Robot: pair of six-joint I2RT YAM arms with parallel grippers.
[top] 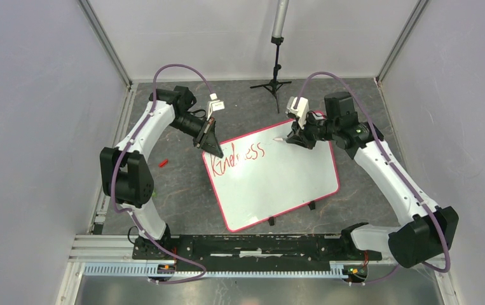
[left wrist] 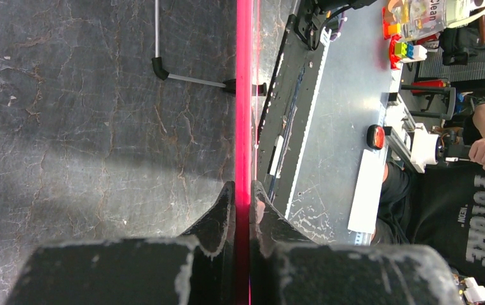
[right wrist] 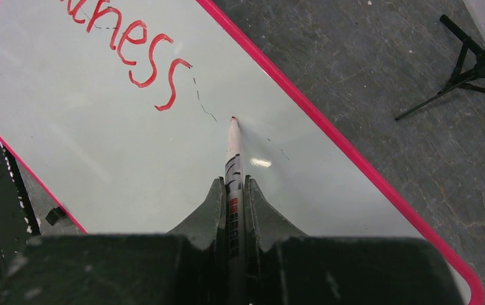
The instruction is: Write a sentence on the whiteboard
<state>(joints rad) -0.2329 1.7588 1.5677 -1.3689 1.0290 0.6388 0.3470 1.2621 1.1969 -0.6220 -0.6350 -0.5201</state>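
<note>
The whiteboard (top: 278, 181) lies tilted on the dark table, with a red-pink rim. One red handwritten word, "Kindness" (top: 238, 157), runs along its upper left. My left gripper (top: 213, 147) is shut on the board's far left corner; in the left wrist view it (left wrist: 244, 194) clamps the red rim (left wrist: 244, 89) edge-on. My right gripper (top: 295, 135) is shut on a white marker (right wrist: 234, 159), whose red tip touches the board (right wrist: 131, 152) to the right of the word's last "s" (right wrist: 171, 82).
A small red cap (top: 162, 162) lies on the table left of the board. A black tripod stand (top: 273, 82) is at the back. Black clips (top: 311, 205) sit on the board's near edge. Grey walls close in both sides.
</note>
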